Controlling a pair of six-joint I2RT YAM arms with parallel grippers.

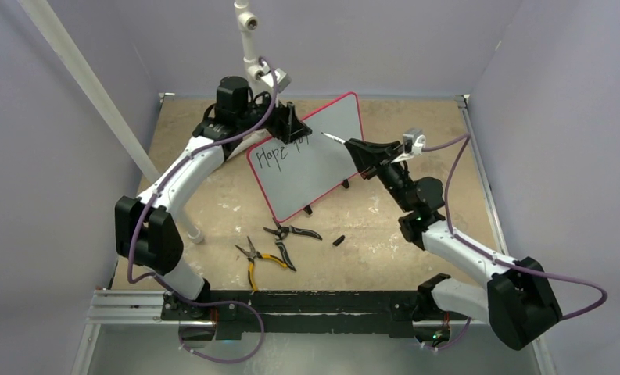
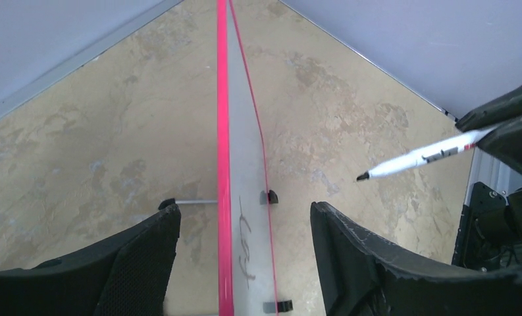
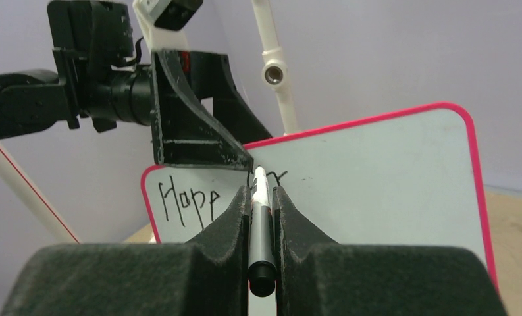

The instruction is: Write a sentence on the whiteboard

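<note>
Standing on edge, the board (image 1: 314, 168) runs between the left gripper's (image 2: 245, 217) spread fingers with a gap each side, which only the left wrist view shows. The right gripper (image 3: 261, 197) is clamped on the marker (image 3: 261, 224). Its tip stops short of the board, and the writing (image 3: 185, 201), "Hope" plus a partial word, lies just left of it.

The small rectangular white board with rounded corners and a thin red-pink frame (image 1: 322, 168) stands propped on its short black feet (image 1: 307, 209) toward twelve o'clock on the table (image 1: 213, 195). Its face is tilted back and turned toward five o'clock. The black handwritten marker words (image 1: 276, 151) sit at its ten o'clock corner. "Hope" reads clearly; the next word is partly hidden.
</note>
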